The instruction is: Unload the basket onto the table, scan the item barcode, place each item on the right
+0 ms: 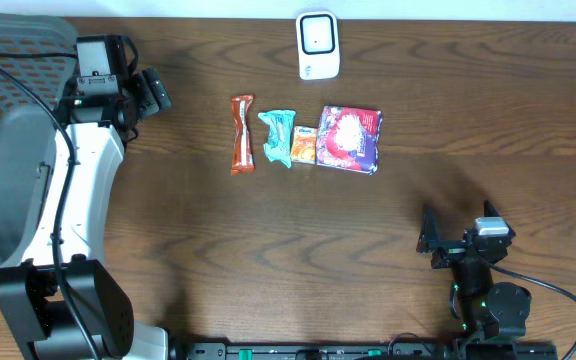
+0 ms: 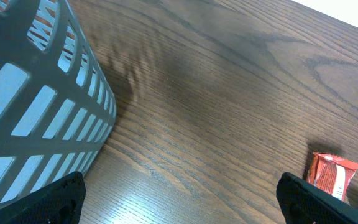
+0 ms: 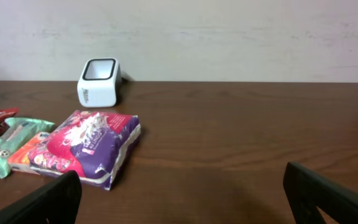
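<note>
A white barcode scanner (image 1: 318,45) stands at the table's far edge, also seen in the right wrist view as the scanner (image 3: 98,81). Below it several snack items lie in a row: a red bar (image 1: 242,132), a teal packet (image 1: 279,135), a small orange packet (image 1: 303,145) and a purple-and-red pack (image 1: 349,138). My left gripper (image 1: 150,90) is open over bare wood left of the row; the red bar (image 2: 331,177) shows by its right finger. My right gripper (image 1: 433,240) is open and low at the front right, facing the purple pack (image 3: 89,146). Neither holds anything.
A grey slatted basket (image 1: 8,150) fills the left side, and the basket wall (image 2: 36,93) is close to my left gripper (image 2: 179,205). In the right wrist view, bare dark wood lies ahead of my right gripper (image 3: 182,199) and a pale wall runs behind the table.
</note>
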`<action>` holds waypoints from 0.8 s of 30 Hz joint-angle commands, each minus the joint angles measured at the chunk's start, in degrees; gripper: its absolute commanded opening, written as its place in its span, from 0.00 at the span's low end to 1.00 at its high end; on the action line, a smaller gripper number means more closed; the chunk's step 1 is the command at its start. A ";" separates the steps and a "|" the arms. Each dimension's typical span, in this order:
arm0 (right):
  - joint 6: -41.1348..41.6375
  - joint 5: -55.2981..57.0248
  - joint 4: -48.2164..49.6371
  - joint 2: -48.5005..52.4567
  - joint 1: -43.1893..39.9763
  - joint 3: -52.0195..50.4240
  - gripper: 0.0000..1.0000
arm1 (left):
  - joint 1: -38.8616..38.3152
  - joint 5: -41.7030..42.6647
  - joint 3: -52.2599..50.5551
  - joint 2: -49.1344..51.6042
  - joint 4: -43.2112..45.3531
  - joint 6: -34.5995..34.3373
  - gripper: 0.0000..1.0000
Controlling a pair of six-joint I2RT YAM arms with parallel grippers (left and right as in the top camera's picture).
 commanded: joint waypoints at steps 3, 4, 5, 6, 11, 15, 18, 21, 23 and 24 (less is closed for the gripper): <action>-1.03 0.72 -0.26 -0.26 0.28 -0.09 0.99 | 0.24 -0.72 0.28 0.28 -0.13 -0.52 0.98; -1.09 0.72 -0.20 -0.26 0.28 -0.09 0.99 | 0.24 -0.72 0.28 0.28 -0.13 -0.52 0.98; -1.11 1.31 1.20 -0.26 0.26 -0.09 0.99 | 0.24 -0.72 0.28 0.28 -0.13 -0.52 0.98; -1.07 1.38 2.25 -0.26 0.28 -0.09 0.99 | 0.24 -0.72 0.28 0.28 -0.13 -0.52 0.98; -0.57 0.33 5.14 -0.26 0.28 -0.09 0.99 | 0.24 -0.72 0.28 0.28 -0.13 -0.52 0.98; 3.04 -13.88 18.45 -0.26 0.28 -0.09 0.99 | 0.24 -0.72 0.28 0.28 -0.13 -0.52 0.98; 2.95 -16.83 32.76 -0.20 0.28 -0.09 0.99 | 0.24 -0.72 0.28 0.28 -0.13 -0.52 0.98; -0.11 -16.81 42.82 0.35 0.26 0.94 0.99 | 0.24 -0.72 0.28 0.28 -0.13 -0.52 0.98; -2.75 -16.81 42.86 1.46 0.26 4.09 0.99 | 0.24 -0.72 0.28 0.28 -0.13 -0.52 0.98; -4.24 -16.83 40.61 2.38 0.26 6.14 0.99 | 0.24 -0.72 0.28 0.28 -0.13 -0.52 0.98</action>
